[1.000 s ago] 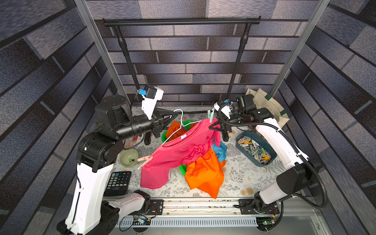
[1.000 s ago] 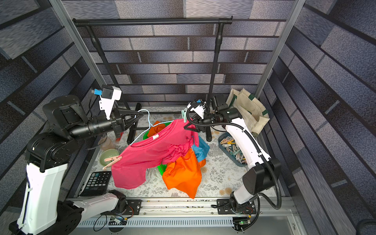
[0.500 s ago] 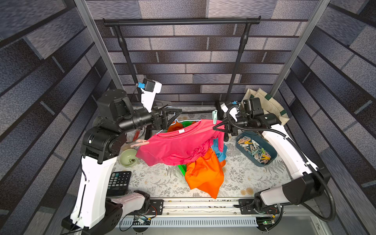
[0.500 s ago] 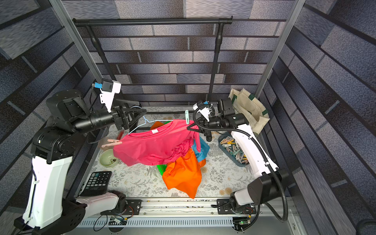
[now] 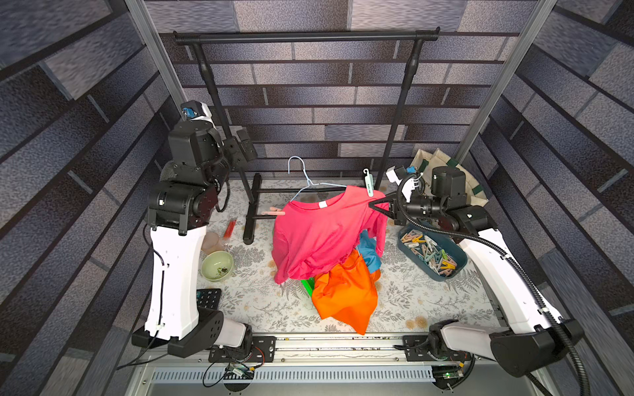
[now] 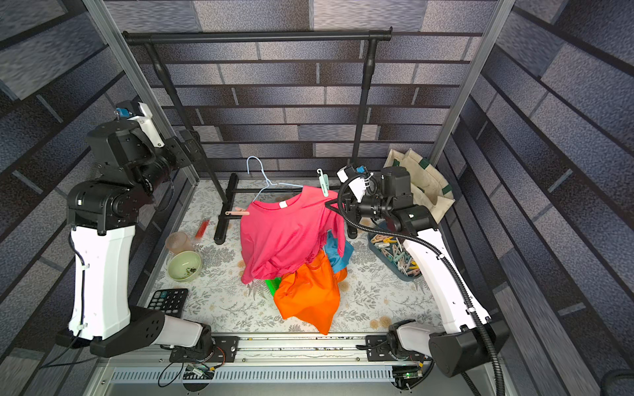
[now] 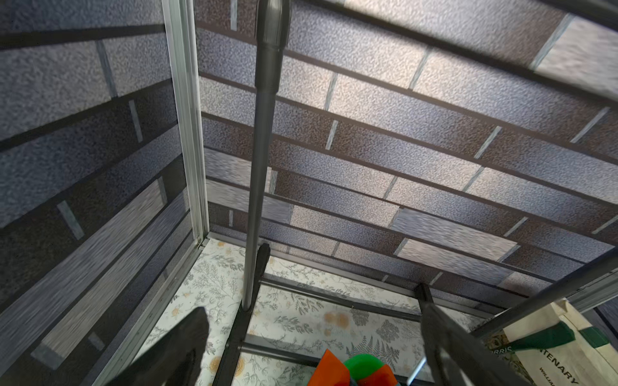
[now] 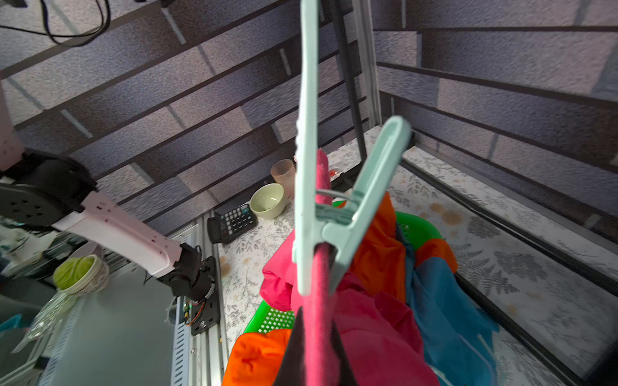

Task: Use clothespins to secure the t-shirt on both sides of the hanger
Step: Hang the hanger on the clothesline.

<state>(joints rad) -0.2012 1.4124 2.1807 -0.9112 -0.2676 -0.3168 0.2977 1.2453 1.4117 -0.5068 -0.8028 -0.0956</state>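
Over the far right part of the counter (image 5: pixel 429 308): right gripper (image 5: pixel 374 207) clenched on the right shoulder of the pink t-shirt (image 5: pixel 319 236), at the end of the hanger (image 5: pixel 303 178). Whether the wire itself sits between the jaws, cannot tell. Left gripper (image 5: pixel 240 151) released, jaws spread wide and empty, raised beside the left post of the rack (image 5: pixel 305 36), well apart from the shirt.

Pegs: mint clothespin (image 5: pixel 368 183) clipped upright on the right shoulder, just beside the right gripper; the right wrist view shows it biting the fabric fold. Pink clothespin (image 5: pixel 274 212) at the left shoulder, sticking out sideways. Spare clothespins (image 5: pixel 429 253) heaped in the bin (image 5: pixel 404 240) near the right edge.

Risks (judgement):
- Whole load hangs from one end; the hook is free in the air, not on the rail. Any slack in that grip would drop hanger and shirt onto the orange garment (image 5: pixel 346 295) below.
- Pink peg's hold on the wire is not visible. If it pinches cloth only, that shoulder could slide off.
- Hem rests on the pile; a lift could drag it and tug cloth out from under the pegs.

Materials: hanger is thin pale-blue wire, smooth, probably slippery. T-shirt is soft matt knit with a white neck label, creasing deeply. Pegs are hard pastel plastic, spring-hinged; the mint one carries a small hook on top. Bin is dark teal, oblong, round-cornered. Counter covering is flat, fern-printed.
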